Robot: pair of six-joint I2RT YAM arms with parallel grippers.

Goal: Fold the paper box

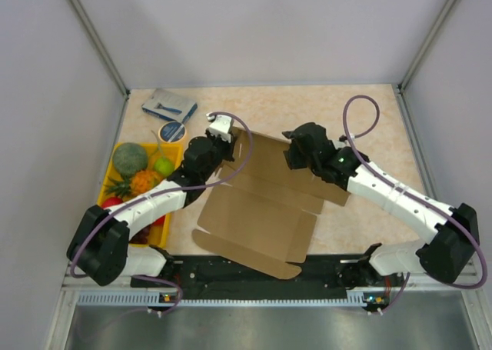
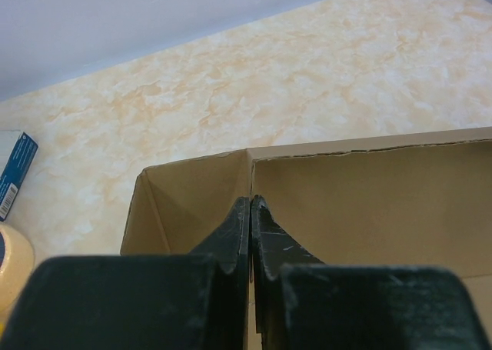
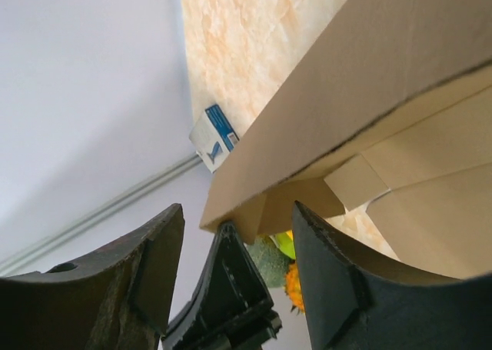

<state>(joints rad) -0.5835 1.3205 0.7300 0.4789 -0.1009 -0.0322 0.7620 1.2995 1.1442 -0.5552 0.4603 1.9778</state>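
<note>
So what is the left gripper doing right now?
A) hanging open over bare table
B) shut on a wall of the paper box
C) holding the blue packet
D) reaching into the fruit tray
B: the left wrist view shows the left gripper shut, its fingers pinching a raised wall of the paper box at a corner.

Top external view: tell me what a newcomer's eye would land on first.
A brown, half-folded paper box sprawls across the table middle, with the left gripper pinched on a raised wall and the right gripper open around its edge. At left sits a yellow tray of fruit.
</note>
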